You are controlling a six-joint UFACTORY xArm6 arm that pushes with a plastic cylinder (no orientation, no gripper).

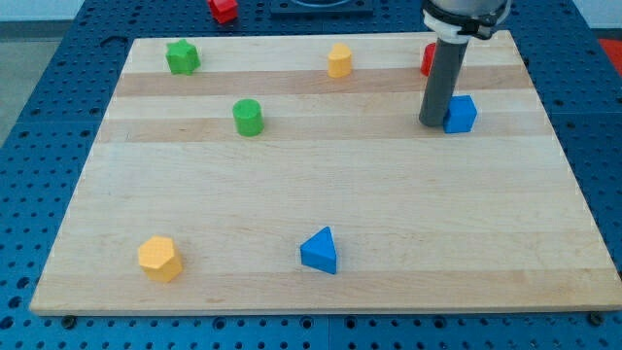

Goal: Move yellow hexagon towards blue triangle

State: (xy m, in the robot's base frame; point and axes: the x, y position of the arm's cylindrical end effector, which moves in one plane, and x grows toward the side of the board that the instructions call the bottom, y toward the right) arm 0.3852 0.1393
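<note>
Near the view's upper right, my tip (432,122) rests on the wooden desk (321,185), its rod rising straight up to the arm's housing at the view's top edge. No hand is fitted to this arm — the rod has nothing to open or clench, and it holds no block. The tip stands just beside the blue cube (461,114), on that block's left side; whether the two actually touch cannot be told. A red block (427,59) sits behind the rod, mostly hidden, so its shape cannot be made out.

The yellow hexagon (159,259) lies near the desk's lower left corner, well apart from the tip. The blue triangle (320,251) lies to its right, near the bottom edge at about the middle of the desk, with bare wood between the two.

Other blocks on the desk:
- green star (182,56), upper left
- green cylinder (248,117), below and right of the star
- yellow block (339,60), top centre — shape unclear

A second red block (224,10) lies off the desk, on the blue perforated surface (58,97) at the view's top.
</note>
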